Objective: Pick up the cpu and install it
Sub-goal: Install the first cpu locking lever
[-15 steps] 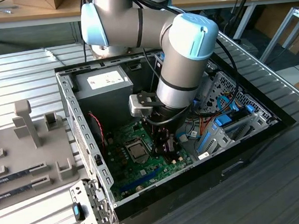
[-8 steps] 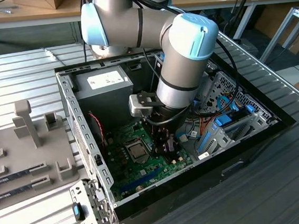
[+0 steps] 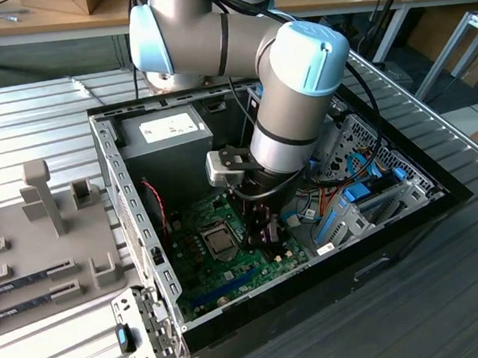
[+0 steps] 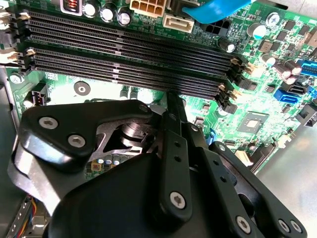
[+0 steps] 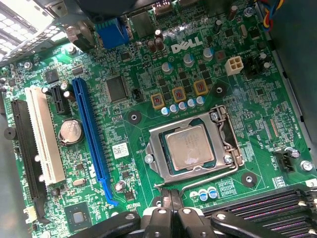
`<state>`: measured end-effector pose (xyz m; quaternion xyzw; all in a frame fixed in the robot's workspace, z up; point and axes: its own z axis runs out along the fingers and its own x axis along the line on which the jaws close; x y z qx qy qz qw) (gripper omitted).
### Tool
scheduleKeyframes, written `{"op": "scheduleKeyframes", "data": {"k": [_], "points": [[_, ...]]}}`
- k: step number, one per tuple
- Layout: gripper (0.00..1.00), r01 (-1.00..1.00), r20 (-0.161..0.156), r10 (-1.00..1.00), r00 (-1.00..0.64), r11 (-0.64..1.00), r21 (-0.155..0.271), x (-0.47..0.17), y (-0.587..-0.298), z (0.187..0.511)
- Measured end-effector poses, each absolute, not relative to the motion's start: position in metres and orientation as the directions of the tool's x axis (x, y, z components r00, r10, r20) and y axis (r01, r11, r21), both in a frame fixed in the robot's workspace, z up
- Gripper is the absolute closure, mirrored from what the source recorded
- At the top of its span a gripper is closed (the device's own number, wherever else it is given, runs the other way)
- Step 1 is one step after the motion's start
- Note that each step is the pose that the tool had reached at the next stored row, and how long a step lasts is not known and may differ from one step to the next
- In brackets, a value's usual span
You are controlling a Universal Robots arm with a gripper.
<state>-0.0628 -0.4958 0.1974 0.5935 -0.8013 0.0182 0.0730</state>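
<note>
Exterior view: high, oblique, mid-range over open computer case (image 3: 122, 199) | first wrist view: close, facing down on motherboard (image 5: 148, 74) | second wrist view: close, past gripper (image 4: 171, 99) | both wrist views share the memory slots (image 5: 277, 208).

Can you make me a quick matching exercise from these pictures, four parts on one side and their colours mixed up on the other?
Things:
1. cpu
2. long expansion slot
3. slot beside it
4. memory slots

Colours:
A. black
B. silvery-grey
C. blue
D. white

Pairs: 1-B, 2-C, 3-D, 4-A
</note>
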Motion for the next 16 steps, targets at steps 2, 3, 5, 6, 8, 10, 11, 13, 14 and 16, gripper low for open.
{"op": "scheduleKeyframes", "data": {"k": [2, 3, 5, 6, 8, 10, 11, 13, 14, 16], "points": [[0.89, -0.954, 0.139, -0.949, -0.285, 0.295, 0.058, -0.0628, -0.4958, 0.1974], [0.89, -0.954, 0.139, -0.949, -0.285, 0.295, 0.057, -0.0628, -0.4958, 0.1974], [0.89, -0.954, 0.139, -0.949, -0.285, 0.295, 0.058, -0.0628, -0.4958, 0.1974], [0.89, -0.954, 0.139, -0.949, -0.285, 0.295, 0.057, -0.0628, -0.4958, 0.1974], [0.89, -0.954, 0.139, -0.949, -0.285, 0.295, 0.058, -0.0628, -0.4958, 0.1974], [0.89, -0.954, 0.139, -0.949, -0.285, 0.295, 0.057, -0.0628, -0.4958, 0.1974], [0.89, -0.954, 0.139, -0.949, -0.285, 0.295, 0.057, -0.0628, -0.4958, 0.1974], [0.89, -0.954, 0.139, -0.948, -0.285, 0.295, 0.058, -0.0628, -0.4958, 0.1974], [0.89, -0.954, 0.139, -0.948, -0.285, 0.295, 0.058, -0.0629, -0.4958, 0.1975], [0.89, -0.954, 0.146, -0.947, -0.285, 0.296, 0.058, -0.0629, -0.4956, 0.2006]]}}
